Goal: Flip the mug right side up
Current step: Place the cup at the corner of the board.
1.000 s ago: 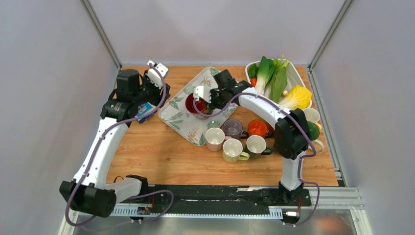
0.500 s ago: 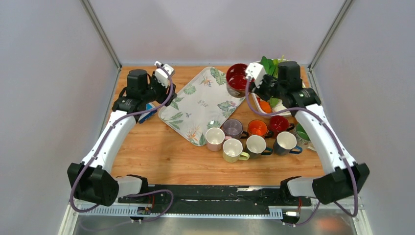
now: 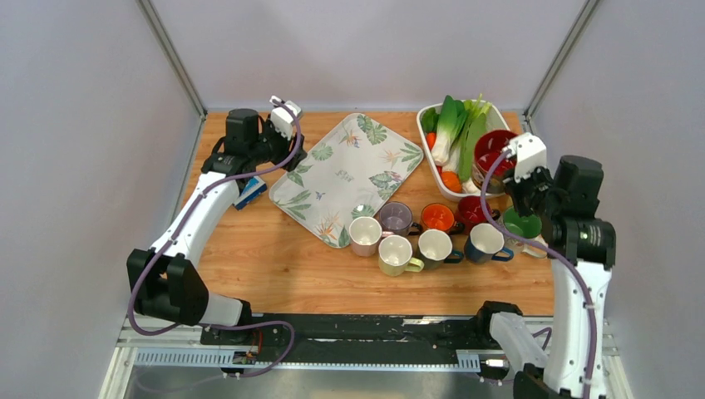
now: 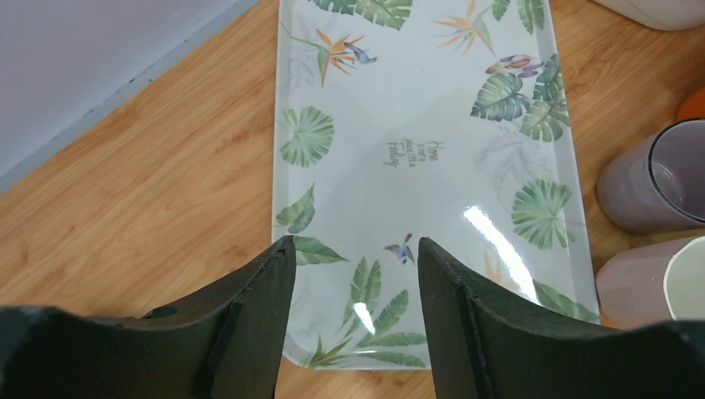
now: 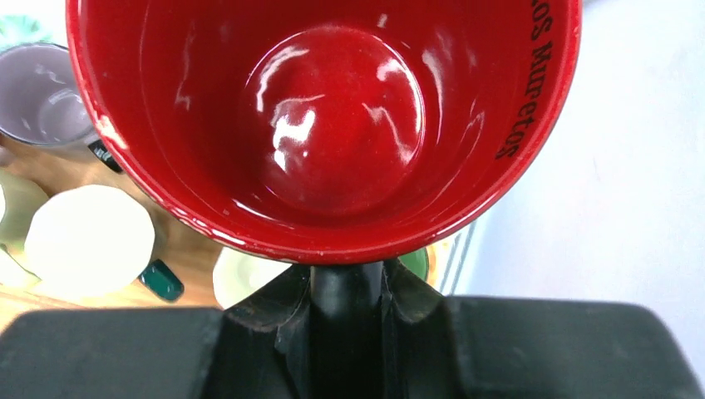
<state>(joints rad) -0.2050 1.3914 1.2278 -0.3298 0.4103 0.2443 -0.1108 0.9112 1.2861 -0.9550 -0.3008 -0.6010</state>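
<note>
A red mug [image 3: 494,150] with a black handle is held mouth up in the air over the right end of the white vegetable dish [image 3: 428,110]. My right gripper [image 3: 517,174] is shut on its handle. In the right wrist view the mug's red inside [image 5: 332,108] fills the frame and my right gripper [image 5: 347,291] pinches the black handle from below. My left gripper [image 3: 287,156] is open and empty at the back left, above the left edge of the leaf-print tray [image 3: 349,170]. The left wrist view shows its fingers [image 4: 249,324] spread over the tray [image 4: 416,125].
Several upright mugs stand in a cluster right of centre: pink [image 3: 364,235], purple [image 3: 396,218], orange [image 3: 438,217], yellow [image 3: 396,253], dark red [image 3: 472,209], blue [image 3: 485,242], green [image 3: 523,224]. The dish holds greens [image 3: 456,133]. A blue packet [image 3: 248,191] lies by the left arm.
My right arm has carried the red mug from the tray to the right, over the vegetable dish, and swung back toward the right edge. My left arm has reached a little further back.
</note>
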